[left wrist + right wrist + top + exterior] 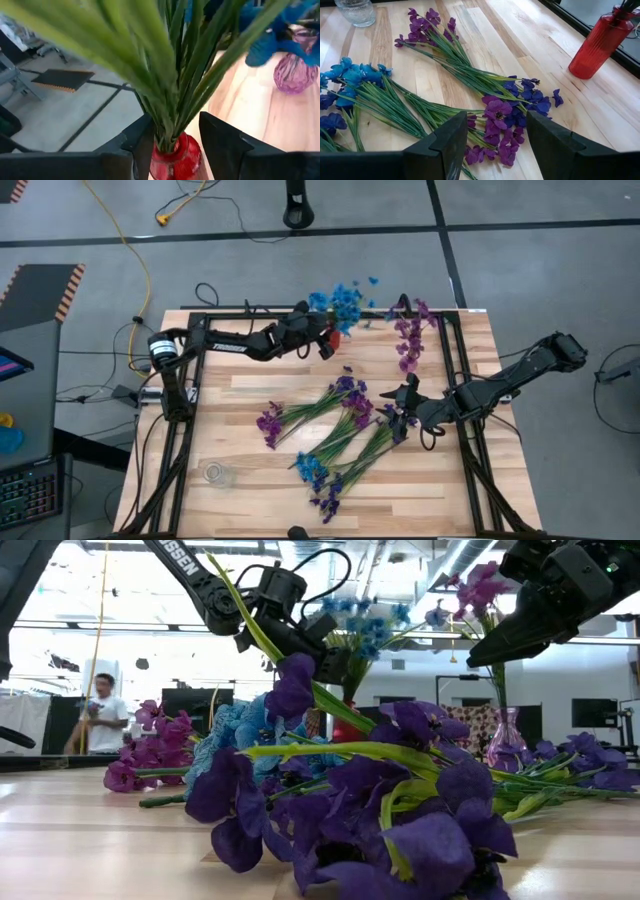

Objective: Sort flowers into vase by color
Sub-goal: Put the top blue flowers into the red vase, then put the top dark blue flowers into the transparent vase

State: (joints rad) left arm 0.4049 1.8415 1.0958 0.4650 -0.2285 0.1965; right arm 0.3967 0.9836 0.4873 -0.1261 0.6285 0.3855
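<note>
Now see left gripper (172, 150) over red vase (175, 162) at table's far edge, fingers parted, straddling blue flowers' stems (190, 85) standing in it, no squeeze visible. Right gripper (495, 142) spread open, empty, hovering over loose flowers (470, 85) lying mid-table. Magenta blooms (408, 340) stand in purple vase (295, 75) nearby.

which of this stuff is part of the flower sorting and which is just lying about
Part of the job:
- loose flowers on the table
- red vase with blue flowers
- purple vase with magenta flowers
- clear glass vase, empty
- left tool open around the stems at the red vase
- right tool open over the pile

Lying about:
- yellow cable on the floor
</note>
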